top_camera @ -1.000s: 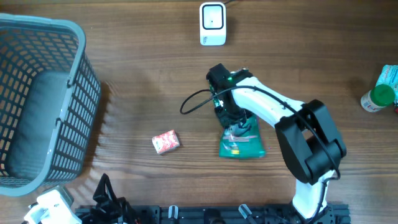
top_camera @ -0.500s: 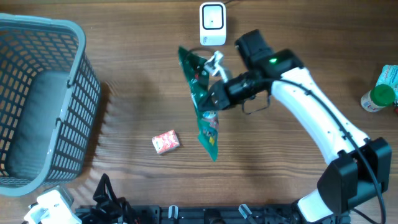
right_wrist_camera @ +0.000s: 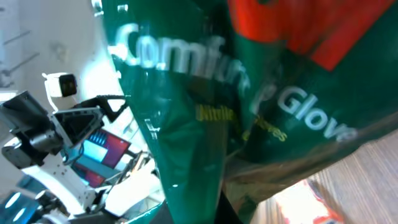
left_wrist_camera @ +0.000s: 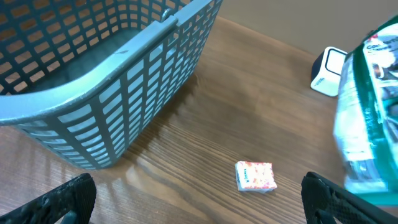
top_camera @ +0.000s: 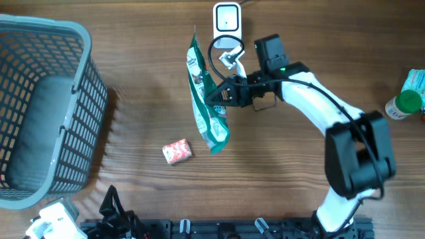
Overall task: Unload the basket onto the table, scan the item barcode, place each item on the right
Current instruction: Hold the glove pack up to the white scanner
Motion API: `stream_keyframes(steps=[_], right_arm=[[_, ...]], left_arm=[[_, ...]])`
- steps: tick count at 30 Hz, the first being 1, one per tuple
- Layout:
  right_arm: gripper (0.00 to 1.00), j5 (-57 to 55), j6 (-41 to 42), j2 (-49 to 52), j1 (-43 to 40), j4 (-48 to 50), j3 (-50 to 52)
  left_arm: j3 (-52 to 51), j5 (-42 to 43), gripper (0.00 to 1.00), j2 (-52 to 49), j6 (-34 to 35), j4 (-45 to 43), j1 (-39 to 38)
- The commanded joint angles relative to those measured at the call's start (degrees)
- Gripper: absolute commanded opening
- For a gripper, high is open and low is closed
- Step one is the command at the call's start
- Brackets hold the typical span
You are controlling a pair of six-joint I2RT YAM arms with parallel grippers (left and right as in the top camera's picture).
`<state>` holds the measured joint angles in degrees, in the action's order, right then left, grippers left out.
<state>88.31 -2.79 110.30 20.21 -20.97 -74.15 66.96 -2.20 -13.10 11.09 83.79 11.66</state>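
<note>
Up close, the green glove bag (top_camera: 206, 99) fills our right wrist view, so the fingers there are hidden. From above, our right gripper (top_camera: 218, 96) pinches the bag's middle and holds it in the air, just left of the white scanner (top_camera: 226, 25). Our left gripper (left_wrist_camera: 205, 208) is spread wide and holds nothing.

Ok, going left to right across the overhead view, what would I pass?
Grey plastic lattice basket → small red-and-white packet → green plastic glove packet, held up off the table → white barcode scanner → green-capped bottle at the right edge.
</note>
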Motion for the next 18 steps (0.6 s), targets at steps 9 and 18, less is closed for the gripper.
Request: stream_keyframes(steps=[9, 18], right_arm=[[0.04, 4.7, -3.7, 4.6, 0.2, 14.3, 2.3], [0.04, 4.7, -10.8, 4.6, -1.3, 5.3, 2.3]], left_arm=[[0.0, 0.2, 1.0, 0.3, 0.1, -0.2, 0.3], [0.0, 0.2, 1.0, 0.3, 0.1, -0.2, 0.3]])
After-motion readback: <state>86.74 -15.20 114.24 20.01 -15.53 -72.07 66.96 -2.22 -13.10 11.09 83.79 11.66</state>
